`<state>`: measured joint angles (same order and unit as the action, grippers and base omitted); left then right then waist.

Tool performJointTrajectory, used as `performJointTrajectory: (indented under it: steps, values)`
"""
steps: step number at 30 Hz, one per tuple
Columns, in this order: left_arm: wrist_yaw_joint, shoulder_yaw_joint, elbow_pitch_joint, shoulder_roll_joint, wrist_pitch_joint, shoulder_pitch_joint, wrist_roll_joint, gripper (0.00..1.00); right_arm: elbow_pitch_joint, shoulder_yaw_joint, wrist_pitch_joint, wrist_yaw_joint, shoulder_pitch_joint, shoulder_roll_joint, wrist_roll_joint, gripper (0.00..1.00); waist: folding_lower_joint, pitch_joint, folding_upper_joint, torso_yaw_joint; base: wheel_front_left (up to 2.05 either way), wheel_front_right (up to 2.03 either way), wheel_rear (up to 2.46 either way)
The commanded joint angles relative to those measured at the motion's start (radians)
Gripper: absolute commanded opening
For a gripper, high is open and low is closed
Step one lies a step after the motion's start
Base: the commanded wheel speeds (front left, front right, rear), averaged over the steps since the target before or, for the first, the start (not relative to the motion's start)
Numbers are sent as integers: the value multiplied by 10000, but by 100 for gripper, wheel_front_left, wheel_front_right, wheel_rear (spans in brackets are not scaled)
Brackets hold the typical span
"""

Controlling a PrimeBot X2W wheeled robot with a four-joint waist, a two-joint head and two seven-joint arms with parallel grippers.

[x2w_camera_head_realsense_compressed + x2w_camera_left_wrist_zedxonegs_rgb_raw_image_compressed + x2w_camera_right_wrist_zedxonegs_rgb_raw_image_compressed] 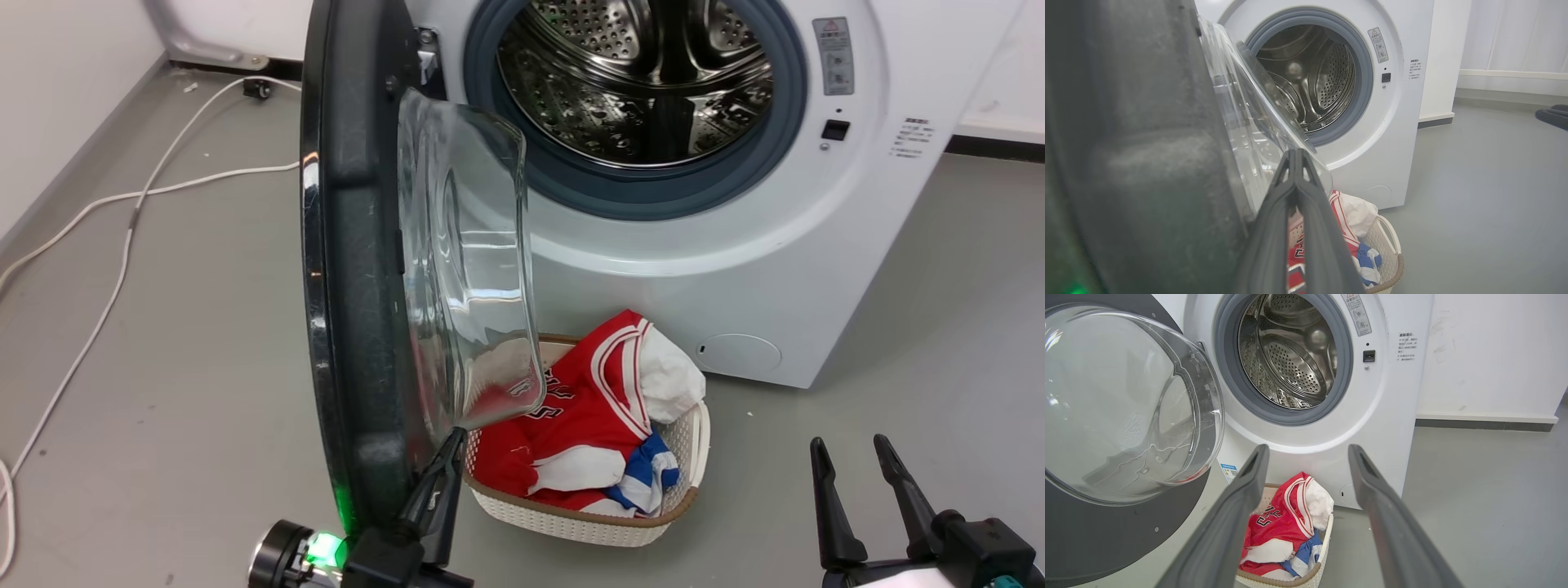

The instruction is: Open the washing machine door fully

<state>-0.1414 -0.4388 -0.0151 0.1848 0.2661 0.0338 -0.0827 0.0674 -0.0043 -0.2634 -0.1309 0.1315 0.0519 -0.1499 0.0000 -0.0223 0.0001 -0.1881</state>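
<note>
Found the washing machine door [351,245] hinged at the left of the washing machine [735,269], swung out roughly square to its front: upright, edge-on, plane running far to near, free rim nearest. Noted a glossy black disc, dusty on its inner face, clear glass bowl [465,245] bulging right toward the laundry basket [588,523]. Saw the left tool [455,437] pinched together on nothing, tips at the bowl's lower edge; the right tool [849,445] spread wide, empty, near right.

I saw a white washing machine [735,269], its door [351,245] black around clear glass, grey gasket [653,196], perforated steel drum [637,90]. The jersey [588,400] was red, white-trimmed, beside what looked like blue-and-white cloth [649,478].
</note>
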Motion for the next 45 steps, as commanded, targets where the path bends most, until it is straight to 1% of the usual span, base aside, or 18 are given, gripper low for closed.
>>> performJointTrajectory:
  steps: [1,11,16,17,18,22,23,27,34,39,40,41,45]
  values:
    - [-126,227,-31,129,-28,181,-38,0,2,18,-18,2,67,-32,32,100,0,-28,-1,-166,0,0,0]
    - [-494,1300,-235,358,-29,544,-276,0,-1,-8,-18,2,-75,-32,95,100,0,-251,-1,-540,0,0,0]
    - [-609,2127,-210,561,-27,658,-544,0,14,37,-18,2,-156,-32,117,100,0,-362,-1,-605,0,0,0]
    - [-641,2657,-179,636,-27,590,-781,0,3,65,-18,2,-213,-32,147,100,0,-437,-1,-580,0,0,0]
    - [-672,2843,-150,660,-27,582,-836,0,-8,76,-18,2,-242,-32,166,100,0,-465,-1,-565,0,0,0]
    - [-798,3407,-105,605,-27,583,-991,0,-54,44,-18,2,-335,-30,213,100,0,-620,-1,-498,0,0,0]
    - [-811,3877,11,636,-29,392,-1121,0,-81,12,-18,2,-401,-30,292,100,0,-787,-1,-458,0,0,0]
    - [-806,4520,182,627,-27,104,-1286,0,-122,-16,-18,2,-541,-30,363,100,0,-1011,-1,-403,0,0,0]
    - [-681,5734,646,811,-27,-315,-1519,0,-133,-40,-18,2,-740,-30,399,100,0,-1288,-1,-299,0,0,0]
    - [-461,6397,971,907,-27,-706,-1636,0,-151,-94,-18,2,-796,-30,448,100,0,-1456,-1,-282,0,0,0]
    - [-404,6505,1050,947,-27,-782,-1643,0,-158,-99,-18,2,-821,-30,460,100,0,-1498,-1,-280,0,0,0]
    - [-196,6755,1345,1040,-27,-1098,-1705,0,-176,-112,-18,2,-923,-30,529,100,0,-1651,-1,-278,0,0,0]
    - [156,7081,2046,1211,-29,-1628,-1904,0,-196,-119,-18,2,-1015,-32,614,100,0,-1876,-1,-286,0,0,0]
